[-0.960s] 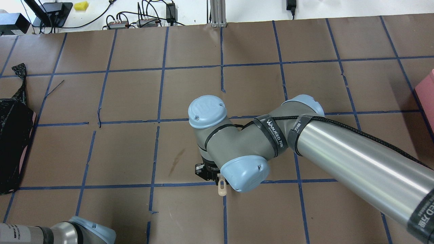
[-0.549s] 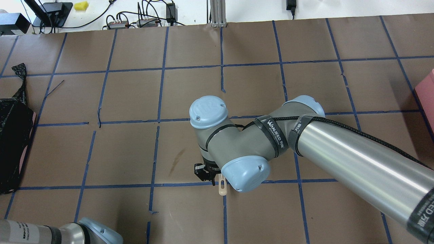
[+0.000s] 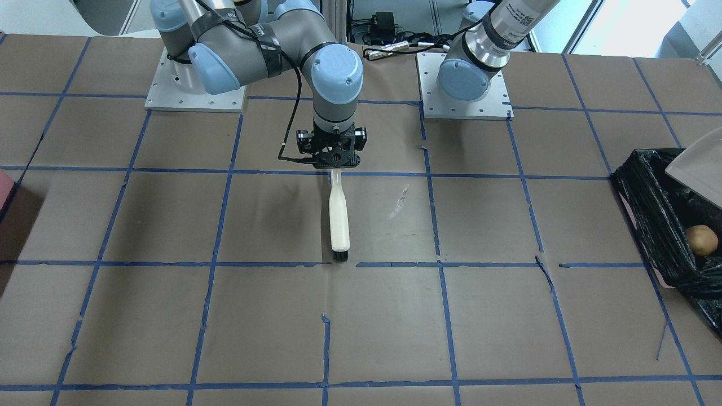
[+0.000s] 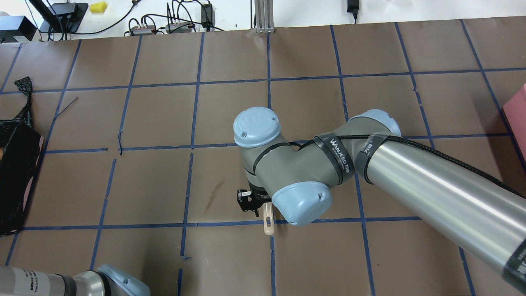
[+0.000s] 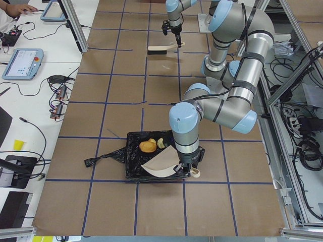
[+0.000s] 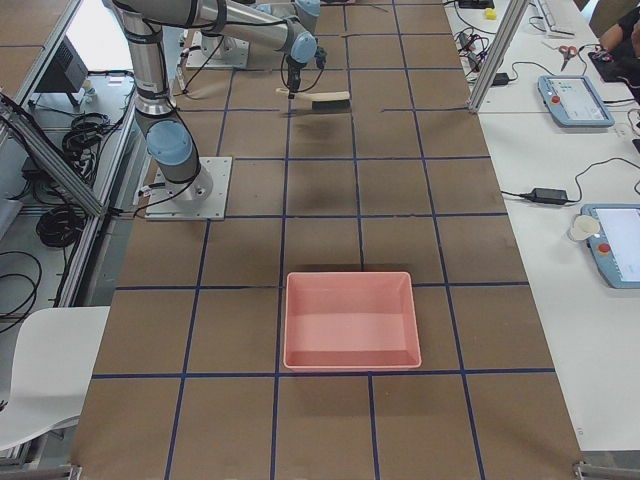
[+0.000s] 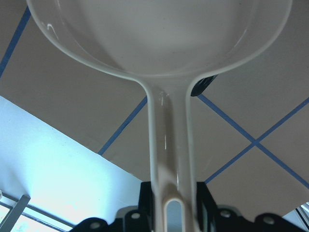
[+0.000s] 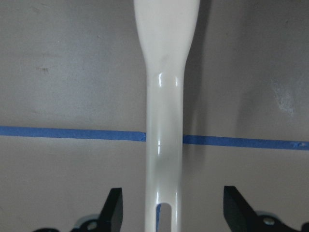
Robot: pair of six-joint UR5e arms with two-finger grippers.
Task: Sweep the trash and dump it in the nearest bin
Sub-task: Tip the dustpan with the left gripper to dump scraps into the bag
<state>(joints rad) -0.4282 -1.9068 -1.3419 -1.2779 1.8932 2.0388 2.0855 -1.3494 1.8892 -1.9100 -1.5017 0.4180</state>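
Your right hand (image 3: 335,162) stands wide apart around the brush (image 3: 339,221) handle — not pinching it. Your left hand (image 5: 187,169) grips the dustpan (image 5: 160,165) over the bin (image 5: 132,169) — the trash (image 5: 148,146) lies inside it, at the worktop's (image 3: 485,316) left end.

1. My right arm (image 4: 312,172) has moved a little toward the far side of the tabletop (image 4: 156,119) and slightly right in the overhead view.
2. My right end effector (image 4: 251,202) went with it; the brush handle's tip stayed nearly where it was.
3. My left arm's elbow (image 4: 119,281) has slid right along the bottom edge.
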